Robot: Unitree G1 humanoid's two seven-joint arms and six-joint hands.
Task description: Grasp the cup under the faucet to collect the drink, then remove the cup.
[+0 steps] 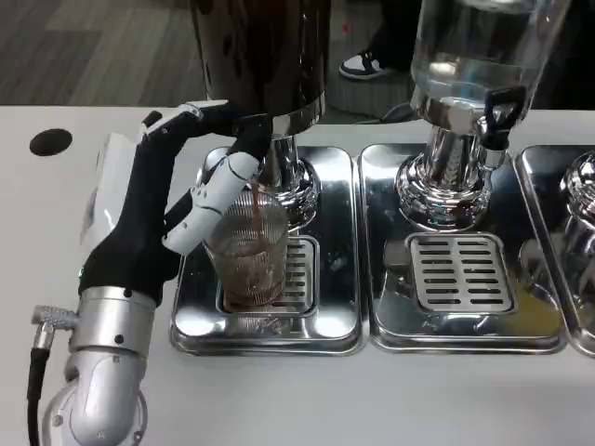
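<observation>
Left hand (163, 200) gripping faucet handle above clear ribbed cup (249, 255), upper fingers up at the faucet (249, 139). Cup upright on grille of left drip tray (270, 325), directly beneath faucet of dark dispenser (265, 56). Thin brown stream (255, 200) falling into cup; brown liquid in lower part. Clear dispenser (465, 56) on neighbouring tray (465, 316) to the right.

1. A white counter (307, 400) spans the scene, with a round black hole (50, 141) left of the fingers.
2. Behind it lies grey wood-grain floor (93, 46).
3. A black-and-white shoe (364, 65) stands on that floor, up and right of the fingers.
</observation>
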